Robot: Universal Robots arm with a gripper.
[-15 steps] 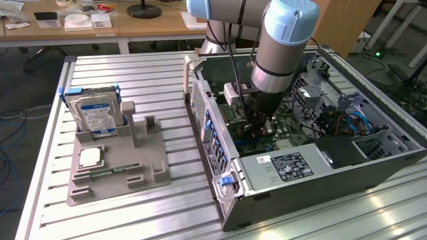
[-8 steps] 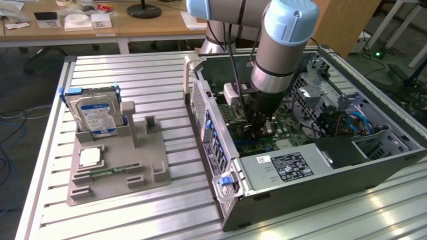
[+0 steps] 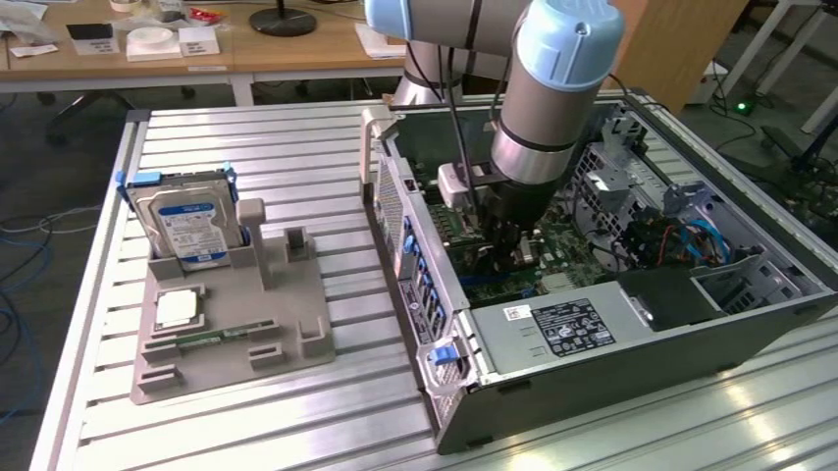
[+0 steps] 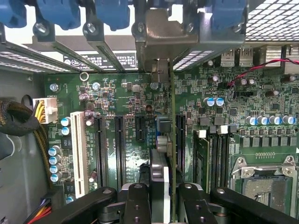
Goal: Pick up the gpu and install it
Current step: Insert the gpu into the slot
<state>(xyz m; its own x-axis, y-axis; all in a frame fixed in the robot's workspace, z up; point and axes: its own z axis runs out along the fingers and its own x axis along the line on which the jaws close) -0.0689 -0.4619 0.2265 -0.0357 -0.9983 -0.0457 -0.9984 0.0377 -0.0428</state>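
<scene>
Gripper (image 4: pixel 161 196) was inside the open computer case (image 3: pixel 733 314), low over the motherboard (image 4: pixel 117 98), clenched on the gpu (image 4: pixel 161 163). The card was held edge-on between the fingers (image 4: pixel 136 200), running straight ahead of the gripper toward the rear wall of the case. Its metal bracket (image 4: pixel 161 42) stood at the far end, at the rear slot openings beneath the blue retention clips (image 4: pixel 112 11). The black expansion slots (image 4: pixel 119 144) lay just beside the card, with the white slot (image 4: pixel 78 149) further off to that side. The holder (image 3: pixel 235 324) outside the case, well apart from the gripper, kept the hard drive (image 3: pixel 190 226) upright.

Progress: pickup was done; the card was over the slot area. Whether its edge had seated in a slot could not be told. Grip not yet released.
</scene>
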